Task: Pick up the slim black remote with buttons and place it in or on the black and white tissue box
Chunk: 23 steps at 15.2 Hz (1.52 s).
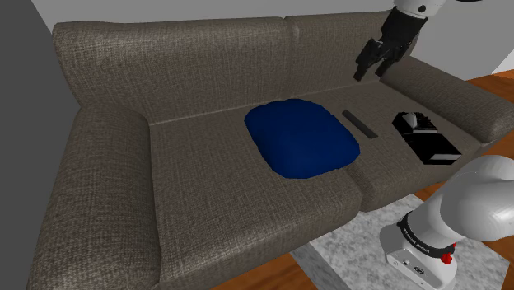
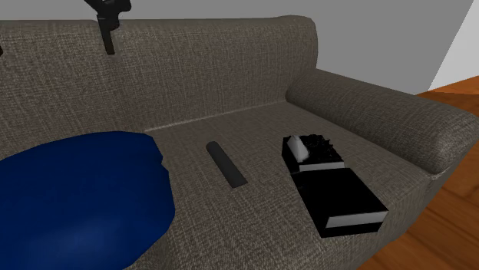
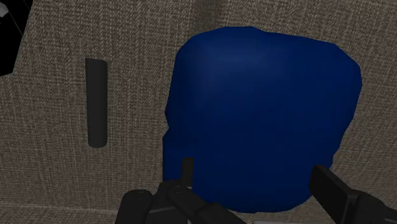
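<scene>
The slim black remote [image 1: 359, 123] [image 2: 226, 164] [image 3: 97, 102] lies flat on the sofa seat, between a blue cushion and the tissue box. The black and white tissue box [image 1: 424, 136] [image 2: 330, 184] rests on the seat beside the armrest, with white tissue sticking out at its far end; one corner of the tissue box [image 3: 9, 32] reaches into the wrist view. My gripper [image 1: 369, 69] [image 2: 109, 40] [image 3: 257, 181] hangs high over the seat near the backrest, open and holding nothing. Its fingers straddle the cushion's edge in the wrist view, and the remote lies well off to one side.
A large dark blue cushion [image 1: 301, 137] [image 2: 77, 199] [image 3: 261, 108] sits mid-seat next to the remote. The brown sofa's backrest [image 1: 214, 62] and padded armrest [image 1: 449, 95] [image 2: 384, 115] bound the seat. My stand [image 1: 428, 247] is on a grey rug over wooden floor.
</scene>
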Each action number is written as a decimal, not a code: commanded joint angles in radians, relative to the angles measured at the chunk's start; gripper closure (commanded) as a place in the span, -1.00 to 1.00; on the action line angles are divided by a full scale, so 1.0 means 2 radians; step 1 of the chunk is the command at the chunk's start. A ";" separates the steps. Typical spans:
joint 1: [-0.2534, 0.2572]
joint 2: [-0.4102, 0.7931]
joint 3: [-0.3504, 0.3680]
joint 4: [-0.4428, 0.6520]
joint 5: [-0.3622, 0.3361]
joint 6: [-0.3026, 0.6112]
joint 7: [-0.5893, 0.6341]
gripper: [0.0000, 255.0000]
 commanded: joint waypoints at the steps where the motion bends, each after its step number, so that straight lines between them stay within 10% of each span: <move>1: 0.000 0.000 0.000 0.000 0.000 0.000 0.000 -1.00; 23: -0.065 0.195 -0.181 -0.093 -0.036 0.231 -0.154 -1.00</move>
